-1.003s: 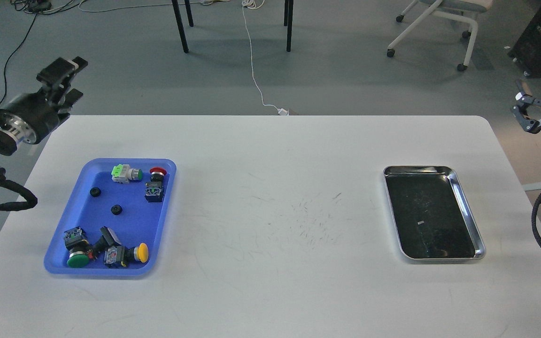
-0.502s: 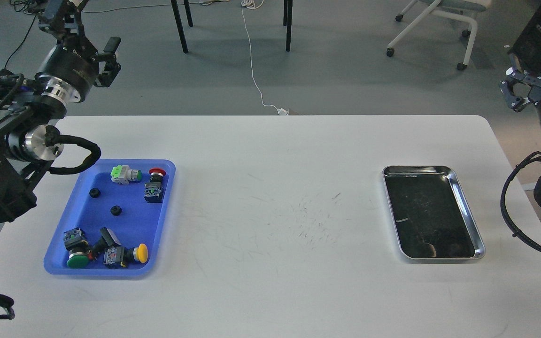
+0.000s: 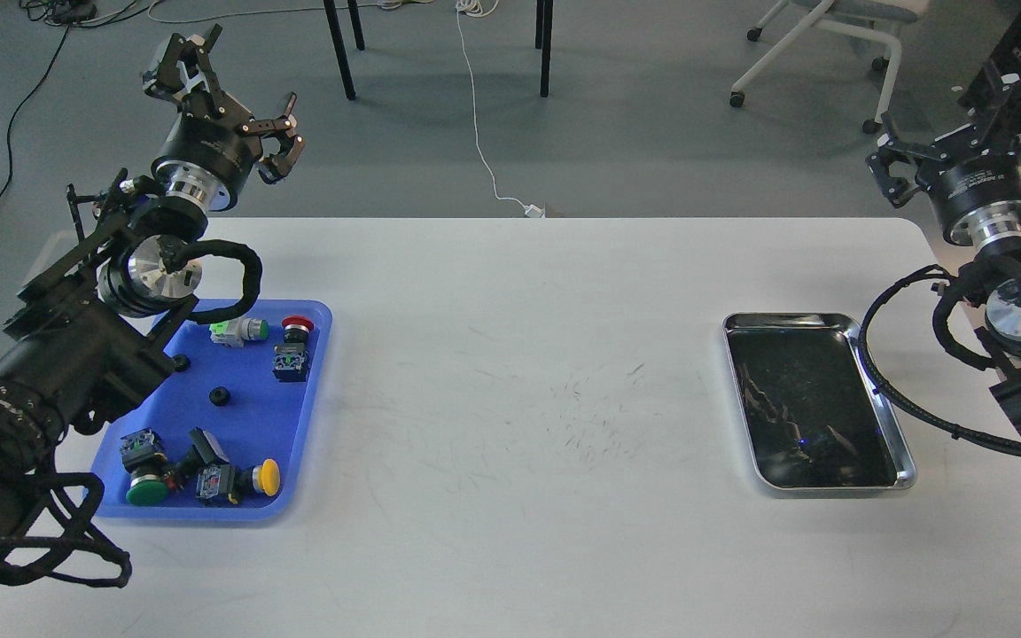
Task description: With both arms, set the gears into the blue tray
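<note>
Although both tiny black toothed gears already sit in the shallow blue plastic tray [image 3: 311, 416], one [image 3: 221, 396] lies in open floor mid-tray and the other [image 3: 179, 361] is half hidden under the left arm's forearm. Coloured-capped push-button switches [image 3: 240, 330] crowd the tray's far and near ends. No gears are visible on the white table [image 3: 510, 372] or in the shiny steel tray [image 3: 884, 390].

Left gripper [image 3: 227, 97] is raised beyond the table's far edge, jaws apart, empty. Right gripper [image 3: 962, 120] is likewise raised, jaws apart, empty.

Risk: the left forearm hides part of the tray from view; a low sweep could nudge the tray or knock the near gear out.
</note>
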`<state>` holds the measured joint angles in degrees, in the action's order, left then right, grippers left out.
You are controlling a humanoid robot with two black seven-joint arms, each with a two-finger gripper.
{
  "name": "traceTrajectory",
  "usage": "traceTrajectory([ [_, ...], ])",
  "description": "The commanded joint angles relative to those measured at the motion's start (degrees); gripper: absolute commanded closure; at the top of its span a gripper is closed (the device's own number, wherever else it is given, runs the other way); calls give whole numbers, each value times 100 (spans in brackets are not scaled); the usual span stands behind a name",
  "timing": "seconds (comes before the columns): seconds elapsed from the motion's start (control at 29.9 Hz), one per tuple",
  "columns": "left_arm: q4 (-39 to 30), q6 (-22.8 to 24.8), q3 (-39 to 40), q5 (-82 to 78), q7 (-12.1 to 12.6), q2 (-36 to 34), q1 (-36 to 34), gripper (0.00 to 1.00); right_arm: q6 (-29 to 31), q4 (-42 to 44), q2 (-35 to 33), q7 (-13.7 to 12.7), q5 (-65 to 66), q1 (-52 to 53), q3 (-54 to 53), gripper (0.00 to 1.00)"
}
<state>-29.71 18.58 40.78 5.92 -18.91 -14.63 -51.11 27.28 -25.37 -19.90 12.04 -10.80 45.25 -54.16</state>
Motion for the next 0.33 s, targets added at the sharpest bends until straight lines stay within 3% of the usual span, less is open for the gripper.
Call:
traceTrajectory([
  [0.0,1,22,-8,164,10,31,57,2,72,226,188,0,-1,46,-7,2],
  [0.3,-52,146,-43,146,1,75,136,2,72,182,241,18,61,98,503,1],
])
